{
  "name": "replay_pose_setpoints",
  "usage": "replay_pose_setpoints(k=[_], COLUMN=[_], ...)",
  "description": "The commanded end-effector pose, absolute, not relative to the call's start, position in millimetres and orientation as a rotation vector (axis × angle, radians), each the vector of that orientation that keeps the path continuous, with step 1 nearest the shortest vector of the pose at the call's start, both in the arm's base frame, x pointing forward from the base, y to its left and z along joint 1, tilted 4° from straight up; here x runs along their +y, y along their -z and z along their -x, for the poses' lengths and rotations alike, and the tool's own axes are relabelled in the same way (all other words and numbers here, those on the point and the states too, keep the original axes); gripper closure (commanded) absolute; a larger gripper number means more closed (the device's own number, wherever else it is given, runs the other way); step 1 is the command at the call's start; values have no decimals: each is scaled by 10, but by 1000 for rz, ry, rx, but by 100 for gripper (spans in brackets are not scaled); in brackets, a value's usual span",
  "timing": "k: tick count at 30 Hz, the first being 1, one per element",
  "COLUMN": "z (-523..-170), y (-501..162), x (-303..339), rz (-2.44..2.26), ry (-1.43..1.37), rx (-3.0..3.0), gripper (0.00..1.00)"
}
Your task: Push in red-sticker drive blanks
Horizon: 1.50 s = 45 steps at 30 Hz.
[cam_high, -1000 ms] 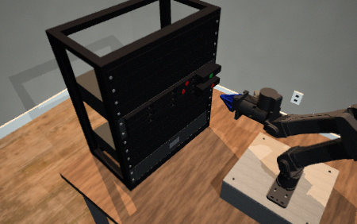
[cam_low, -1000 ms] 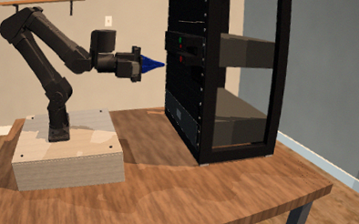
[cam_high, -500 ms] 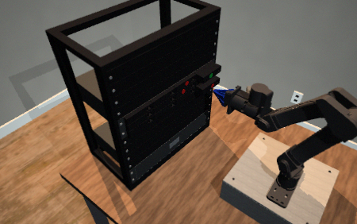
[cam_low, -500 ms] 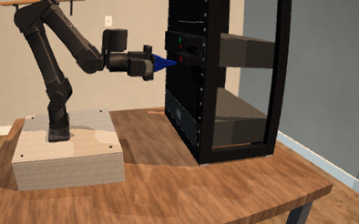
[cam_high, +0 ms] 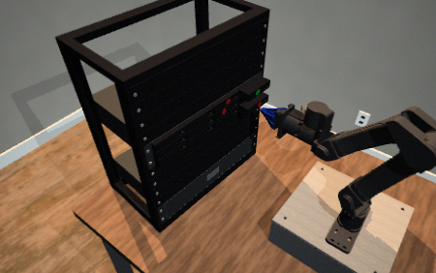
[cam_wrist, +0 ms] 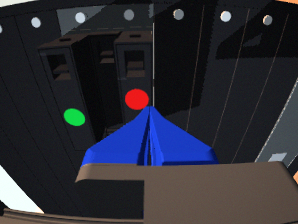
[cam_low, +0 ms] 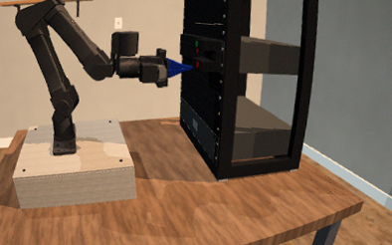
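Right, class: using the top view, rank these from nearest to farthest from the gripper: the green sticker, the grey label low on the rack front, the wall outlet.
1. Green sticker, just left of the gripper.
2. Wall outlet, to its right.
3. Grey label, lower left.

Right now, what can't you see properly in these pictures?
- Exterior view: whether the gripper tip touches the red-sticker blank; too small.
- Wrist view: the blue fingers hide the panels below the red sticker.
- Top view: the rack hides its own feet on the far side.
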<state>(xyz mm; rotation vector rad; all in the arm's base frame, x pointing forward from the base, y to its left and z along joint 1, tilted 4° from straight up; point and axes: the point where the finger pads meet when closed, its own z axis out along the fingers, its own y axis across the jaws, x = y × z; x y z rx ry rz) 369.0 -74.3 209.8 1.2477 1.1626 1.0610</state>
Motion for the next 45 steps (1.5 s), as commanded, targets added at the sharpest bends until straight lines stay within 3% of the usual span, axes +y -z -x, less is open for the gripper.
replay_pose_setpoints(k=[1, 45], z=[-3732, -3981], y=[-2323, -2279], x=[-712, -722], rz=[-1198, -1228], ry=[-1069, -1058], rx=[1143, 1167], gripper=[100, 100])
